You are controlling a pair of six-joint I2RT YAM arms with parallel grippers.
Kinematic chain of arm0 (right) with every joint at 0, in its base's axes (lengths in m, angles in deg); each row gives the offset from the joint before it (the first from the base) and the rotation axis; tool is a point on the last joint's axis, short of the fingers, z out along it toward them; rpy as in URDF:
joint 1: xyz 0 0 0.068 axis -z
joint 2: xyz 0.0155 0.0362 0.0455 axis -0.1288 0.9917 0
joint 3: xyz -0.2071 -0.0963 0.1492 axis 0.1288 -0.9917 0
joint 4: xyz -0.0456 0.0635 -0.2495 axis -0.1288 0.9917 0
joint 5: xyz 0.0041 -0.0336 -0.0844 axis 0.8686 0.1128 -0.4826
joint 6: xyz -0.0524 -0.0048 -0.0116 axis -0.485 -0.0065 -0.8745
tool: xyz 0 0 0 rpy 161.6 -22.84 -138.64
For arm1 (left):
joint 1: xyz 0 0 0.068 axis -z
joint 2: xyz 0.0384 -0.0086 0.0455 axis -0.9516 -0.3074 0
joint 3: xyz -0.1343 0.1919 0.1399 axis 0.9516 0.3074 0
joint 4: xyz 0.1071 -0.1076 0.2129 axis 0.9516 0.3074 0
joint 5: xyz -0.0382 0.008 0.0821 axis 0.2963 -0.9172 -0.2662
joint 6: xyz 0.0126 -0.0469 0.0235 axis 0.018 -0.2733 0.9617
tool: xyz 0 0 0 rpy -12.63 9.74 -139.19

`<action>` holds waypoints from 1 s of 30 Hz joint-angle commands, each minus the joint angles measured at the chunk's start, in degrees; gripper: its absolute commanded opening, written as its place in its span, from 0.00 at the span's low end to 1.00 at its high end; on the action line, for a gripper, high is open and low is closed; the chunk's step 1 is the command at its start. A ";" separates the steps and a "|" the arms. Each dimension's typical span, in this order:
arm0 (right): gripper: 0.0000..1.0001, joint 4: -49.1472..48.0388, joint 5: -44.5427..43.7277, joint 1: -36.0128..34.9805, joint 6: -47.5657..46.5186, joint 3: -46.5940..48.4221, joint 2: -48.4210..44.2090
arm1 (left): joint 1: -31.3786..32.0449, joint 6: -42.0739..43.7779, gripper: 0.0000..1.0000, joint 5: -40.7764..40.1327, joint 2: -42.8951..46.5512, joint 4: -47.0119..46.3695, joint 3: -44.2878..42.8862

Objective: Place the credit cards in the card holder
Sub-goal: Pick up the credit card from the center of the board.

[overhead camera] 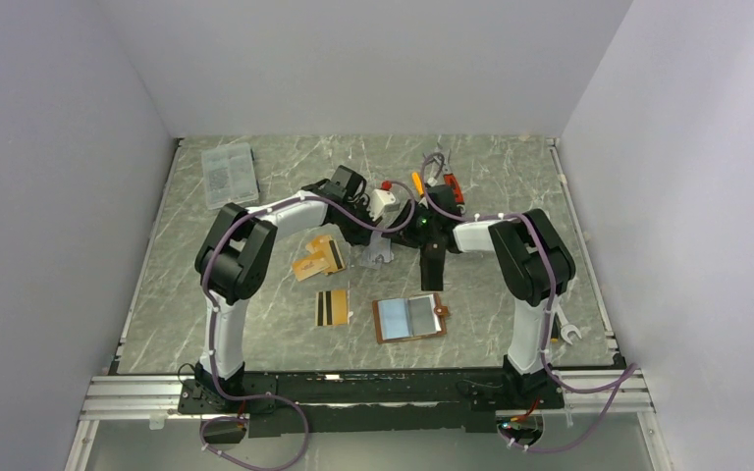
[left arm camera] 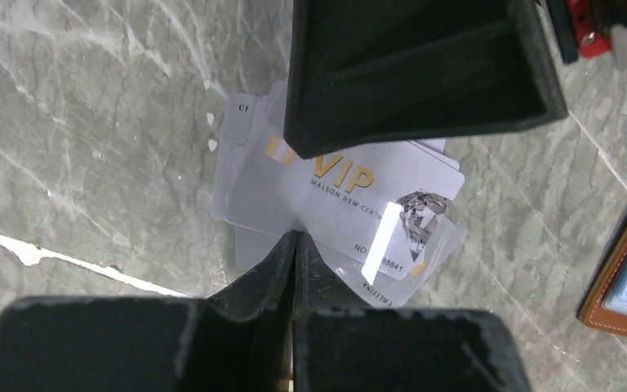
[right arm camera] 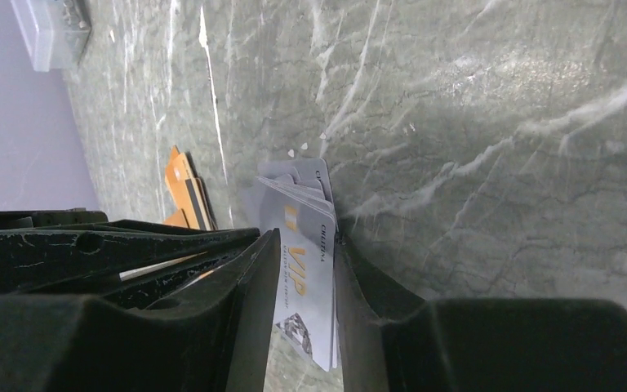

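A small stack of silver-grey credit cards (overhead camera: 375,253), the top one printed "VIP" (left arm camera: 351,196), lies on the table. My left gripper (overhead camera: 366,237) is shut and empty, its tips at one edge of the stack (left arm camera: 295,243). My right gripper (overhead camera: 400,243) is open around the stack's other end (right arm camera: 304,245); the cards (right arm camera: 306,261) lean on one finger with a gap to the other. More orange-gold cards (overhead camera: 319,257) and a gold card with black stripes (overhead camera: 331,306) lie on the table. The tan card holder (overhead camera: 410,317) lies open in front, its edge in the left wrist view (left arm camera: 620,278).
A clear plastic box (overhead camera: 229,175) sits at the back left and shows in the right wrist view (right arm camera: 49,28). Small red and orange tools (overhead camera: 447,186) and a white part (overhead camera: 383,201) lie behind the grippers. A wrench (overhead camera: 567,334) lies at the right.
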 commanded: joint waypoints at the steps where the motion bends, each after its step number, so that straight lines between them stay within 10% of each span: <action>1: 0.34 -5.77 1.36 -0.09 1.93 -3.03 -1.01 | 1.86 1.42 0.07 -2.32 -1.28 0.30 -2.93; 30: 0.12 -20.40 4.54 -0.11 9.96 -11.94 -8.86 | 3.67 1.26 0.06 1.11 -0.38 1.08 -1.55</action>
